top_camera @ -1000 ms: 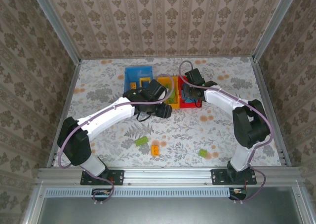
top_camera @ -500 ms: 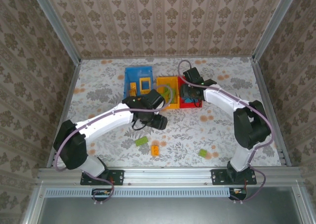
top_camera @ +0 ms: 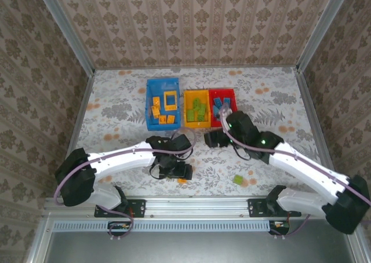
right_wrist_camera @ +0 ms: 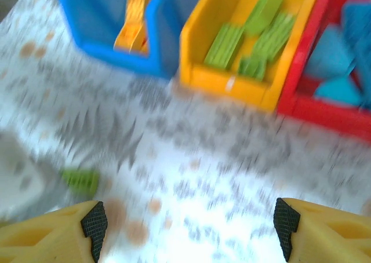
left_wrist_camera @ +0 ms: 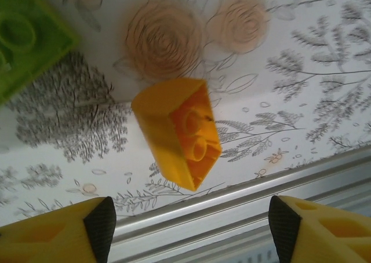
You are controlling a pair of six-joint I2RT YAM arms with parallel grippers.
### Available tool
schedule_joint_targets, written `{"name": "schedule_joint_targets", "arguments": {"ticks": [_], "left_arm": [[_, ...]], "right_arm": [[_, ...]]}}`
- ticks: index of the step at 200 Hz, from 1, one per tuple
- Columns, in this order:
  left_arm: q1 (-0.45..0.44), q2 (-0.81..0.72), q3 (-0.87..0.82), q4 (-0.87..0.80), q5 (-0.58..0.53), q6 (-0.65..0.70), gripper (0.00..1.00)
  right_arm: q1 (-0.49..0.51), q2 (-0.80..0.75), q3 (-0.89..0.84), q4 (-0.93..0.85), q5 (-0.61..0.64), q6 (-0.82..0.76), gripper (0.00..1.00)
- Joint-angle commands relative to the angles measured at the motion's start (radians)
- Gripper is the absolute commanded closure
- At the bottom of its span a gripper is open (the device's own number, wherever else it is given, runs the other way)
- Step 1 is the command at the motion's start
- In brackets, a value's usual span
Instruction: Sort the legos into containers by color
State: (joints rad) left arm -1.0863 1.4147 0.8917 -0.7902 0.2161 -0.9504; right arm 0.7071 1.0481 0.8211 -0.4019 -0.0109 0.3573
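Note:
An orange-yellow lego (left_wrist_camera: 177,132) lies on its side on the floral table, just ahead of my open left gripper (left_wrist_camera: 191,231), with a lime green lego (left_wrist_camera: 29,40) at the upper left. From above, the left gripper (top_camera: 175,171) hovers at the orange lego (top_camera: 182,181) near the front rail. My right gripper (top_camera: 212,138) is open and empty, in front of the bins. The blue bin (top_camera: 149,103) holds orange pieces and the yellow frame, the yellow bin (top_camera: 187,108) green legos, the red bin (top_camera: 212,103) blue legos. Another green lego (top_camera: 238,181) lies at the front right.
The metal front rail (left_wrist_camera: 243,199) runs right below the orange lego. In the blurred right wrist view the blue bin (right_wrist_camera: 104,19), yellow bin (right_wrist_camera: 200,63) and red bin (right_wrist_camera: 324,109) line the top, and a green lego (right_wrist_camera: 81,180) sits at the left.
The left arm drew back from the bins to the front edge, over the orange lego. The right arm left the red bin and swung up toward the table's middle.

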Motion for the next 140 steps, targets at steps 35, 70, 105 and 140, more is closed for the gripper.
{"name": "schedule_joint_targets", "arguments": {"ticks": [35,70,105,140], "left_arm": [[-0.009,0.101,0.011,0.048,-0.019,-0.204,0.29],[-0.008,0.190,0.052,0.069,-0.037,-0.186,0.36],[-0.007,0.263,0.093,0.059,-0.065,-0.140,0.50],[-0.006,0.258,0.125,0.018,-0.115,-0.108,0.67]], "right_arm": [[0.010,-0.174,-0.096,-0.099,-0.235,0.048,0.20],[0.010,-0.219,-0.106,-0.129,-0.245,0.069,0.21],[0.011,-0.231,-0.114,-0.125,-0.244,0.090,0.21],[0.011,-0.234,-0.110,-0.118,-0.243,0.100,0.21]]}}
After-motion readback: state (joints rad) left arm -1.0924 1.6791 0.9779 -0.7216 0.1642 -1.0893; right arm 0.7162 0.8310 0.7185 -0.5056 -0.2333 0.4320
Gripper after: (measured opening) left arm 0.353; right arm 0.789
